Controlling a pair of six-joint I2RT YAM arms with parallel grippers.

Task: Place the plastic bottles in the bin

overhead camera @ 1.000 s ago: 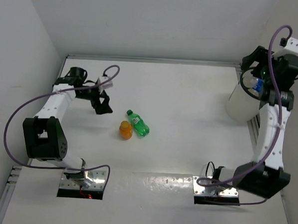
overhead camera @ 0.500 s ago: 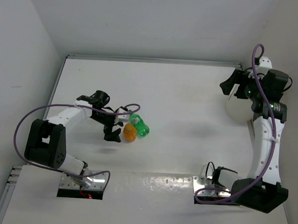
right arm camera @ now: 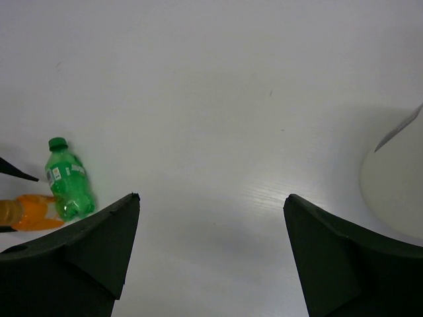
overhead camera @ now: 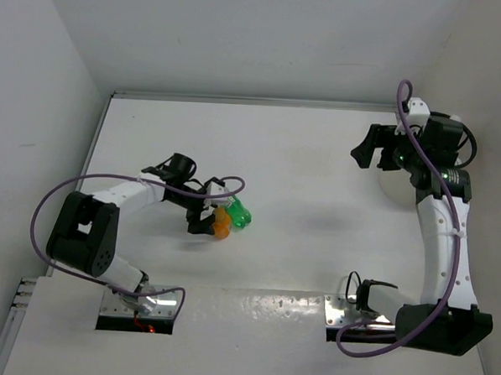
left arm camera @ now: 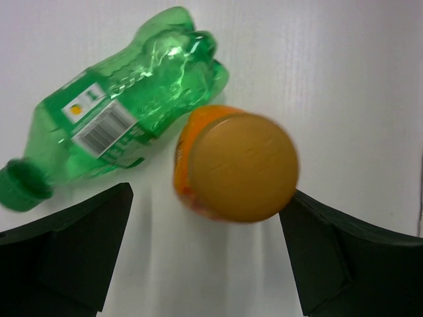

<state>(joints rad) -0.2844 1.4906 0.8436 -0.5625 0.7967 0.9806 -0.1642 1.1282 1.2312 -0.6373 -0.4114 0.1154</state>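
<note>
An orange bottle stands upright on the white table, seen from above its cap. Touching it lies a green bottle, cap to the left. My left gripper is open, and its fingertips flank the near side of the orange bottle; the green bottle lies just beyond. Over the table at the right hangs my right gripper, open and empty. It looks down at both bottles far to the left. The white bin stands at the right edge, mostly hidden behind the right arm.
White walls close the table at the back and on both sides. The right arm's base plate and the left arm's base plate sit at the near edge. Purple cables loop beside both arms.
My left arm has swung in toward the bottles and brought its open gripper down around the orange one. The right gripper has moved left, away from above the bin.
</note>
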